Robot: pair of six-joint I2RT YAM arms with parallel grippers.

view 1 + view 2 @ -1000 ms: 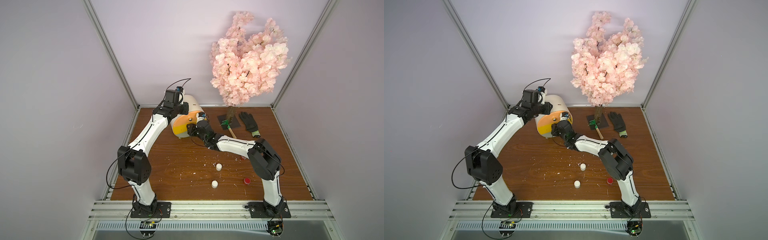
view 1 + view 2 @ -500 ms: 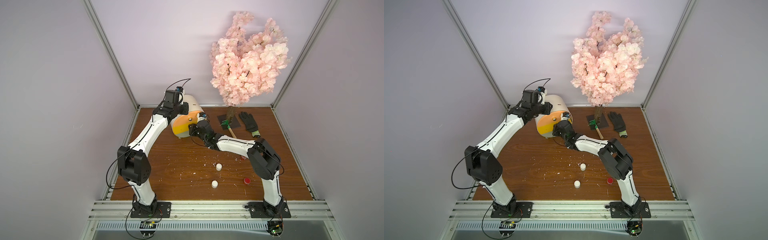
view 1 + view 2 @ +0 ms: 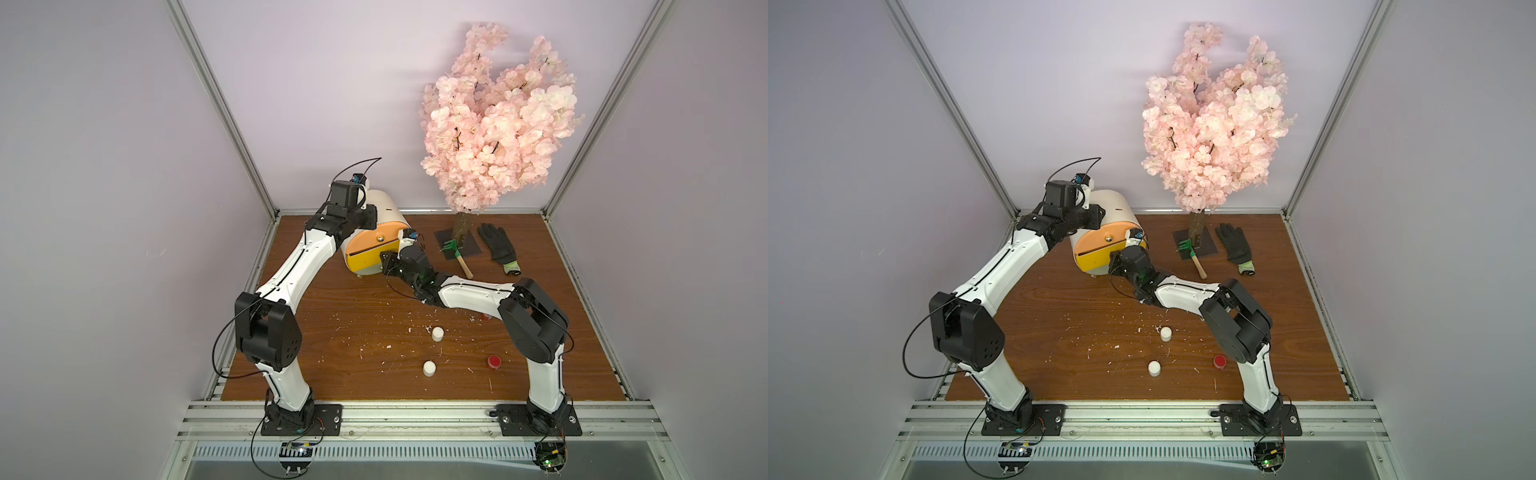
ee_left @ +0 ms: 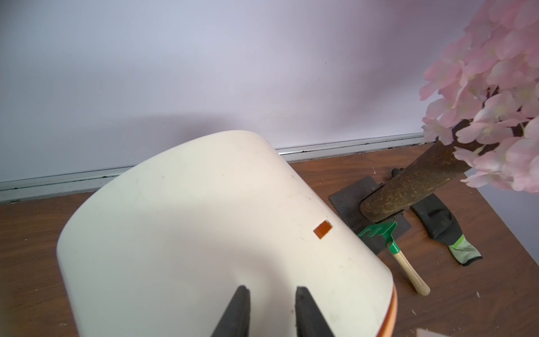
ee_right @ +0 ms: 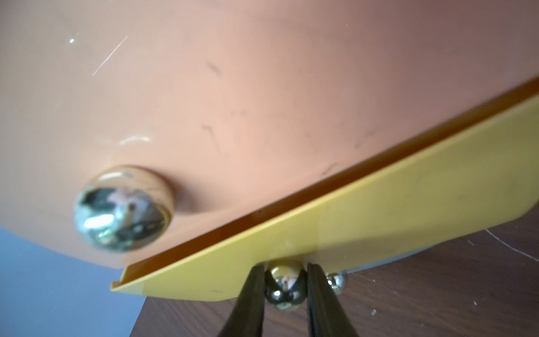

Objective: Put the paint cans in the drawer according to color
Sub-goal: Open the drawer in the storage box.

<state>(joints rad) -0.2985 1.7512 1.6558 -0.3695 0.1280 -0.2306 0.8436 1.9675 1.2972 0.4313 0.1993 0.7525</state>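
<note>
Grip for opening: my right pincer (image 5: 285,268) is clamped on the yellow drawer's (image 5: 379,227) knob (image 5: 285,287) to pull it out; my left pincer (image 4: 272,289), nearly closed and empty, rests on the cabinet (image 4: 189,218), apparently bracing it. White cans (image 3: 437,333) and a red can (image 3: 493,361) stand on the worktop (image 3: 332,353).

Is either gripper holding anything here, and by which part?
Right gripper pinches the yellow drawer's knob; left gripper grips nothing, resting on the cabinet top.
</note>
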